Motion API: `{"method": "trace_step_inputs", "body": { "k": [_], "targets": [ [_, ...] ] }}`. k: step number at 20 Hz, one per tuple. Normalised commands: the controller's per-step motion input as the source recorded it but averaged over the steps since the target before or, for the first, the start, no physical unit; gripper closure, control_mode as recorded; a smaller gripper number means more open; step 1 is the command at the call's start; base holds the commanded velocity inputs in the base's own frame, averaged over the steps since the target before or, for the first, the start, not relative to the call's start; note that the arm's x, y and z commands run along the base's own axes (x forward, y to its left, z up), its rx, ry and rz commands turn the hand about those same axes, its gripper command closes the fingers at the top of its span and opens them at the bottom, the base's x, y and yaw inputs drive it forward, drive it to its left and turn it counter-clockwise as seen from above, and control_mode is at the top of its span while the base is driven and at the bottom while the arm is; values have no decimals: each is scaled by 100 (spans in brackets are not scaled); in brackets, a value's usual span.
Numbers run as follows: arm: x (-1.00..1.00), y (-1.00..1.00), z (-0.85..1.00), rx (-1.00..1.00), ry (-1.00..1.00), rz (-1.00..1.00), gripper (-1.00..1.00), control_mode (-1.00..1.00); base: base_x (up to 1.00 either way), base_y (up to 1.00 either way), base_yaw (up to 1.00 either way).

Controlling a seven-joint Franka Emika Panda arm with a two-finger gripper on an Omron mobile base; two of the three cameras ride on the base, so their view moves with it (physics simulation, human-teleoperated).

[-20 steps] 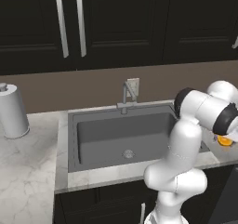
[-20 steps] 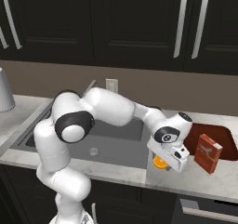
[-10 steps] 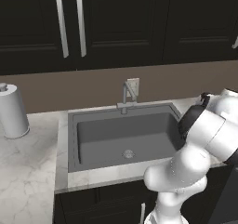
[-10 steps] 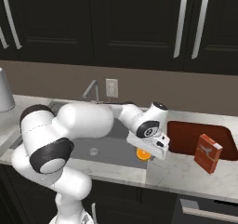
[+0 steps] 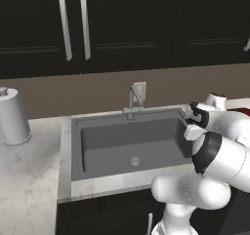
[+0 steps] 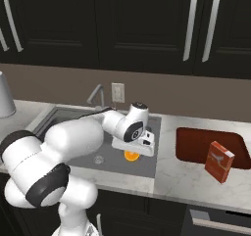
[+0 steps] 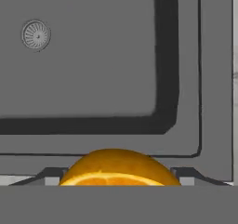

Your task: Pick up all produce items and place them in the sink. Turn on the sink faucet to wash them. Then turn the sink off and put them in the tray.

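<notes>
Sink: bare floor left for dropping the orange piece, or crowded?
The sink floor is bare apart from the drain; the open basin between the drain and the right wall is free. The pincer holds the orange piece over the right end. The faucet crowds the back rim.

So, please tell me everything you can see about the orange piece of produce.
The orange piece is bright orange, rounded on top, with a paler cut rim along its lower edge, so it looks like a halved fruit. It sits between the tips of the pincer, which is closed on it and carries it above the right part of the dark grey sink. Its lower part is hidden.
</notes>
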Motion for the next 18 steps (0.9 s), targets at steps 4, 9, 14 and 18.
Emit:
{"method": "trace_step_inputs", "body": {
  "k": [4, 9, 14, 18],
  "targets": [
    [67, 40, 0, 0, 0, 16, 100, -100, 0, 0, 0],
    [53, 18, 0, 1, 1, 2, 100, -100, 0, 0, 0],
    [23, 0, -1, 1, 1, 0, 100, -100, 0, 0, 0],
    [25, 0, -2, 4, -1, 0, 100, -100, 0, 0, 0]
  ]
}}
